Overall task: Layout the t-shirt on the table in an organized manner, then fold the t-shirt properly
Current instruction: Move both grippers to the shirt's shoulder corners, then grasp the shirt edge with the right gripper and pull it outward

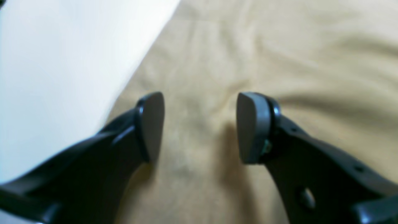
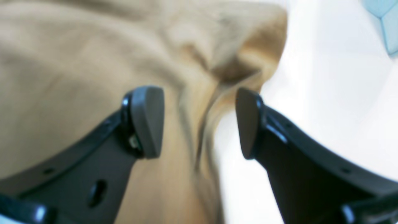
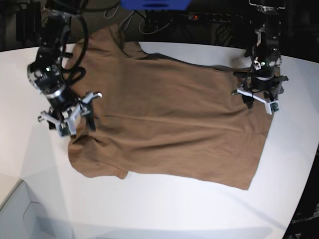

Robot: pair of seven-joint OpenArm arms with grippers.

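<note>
The tan-brown t-shirt (image 3: 164, 119) lies spread out on the white table (image 3: 174, 209), mostly flat with shallow wrinkles. My left gripper (image 3: 255, 99) hovers open over the shirt's right-hand edge; in the left wrist view its fingers (image 1: 152, 124) stand wide apart above the cloth (image 1: 264, 62), nothing between them. My right gripper (image 3: 72, 112) is open at the shirt's left side, by a sleeve. In the right wrist view it (image 2: 199, 121) straddles a bunched fold at the t-shirt's edge (image 2: 224, 71), with one finger over cloth and the other over bare table (image 2: 326, 93).
A pale grey box corner (image 3: 20, 214) sits at the table's front left, also seen as a blue-grey corner (image 2: 385, 25) in the right wrist view. Cables and a blue object (image 3: 154, 4) lie behind the table's far edge.
</note>
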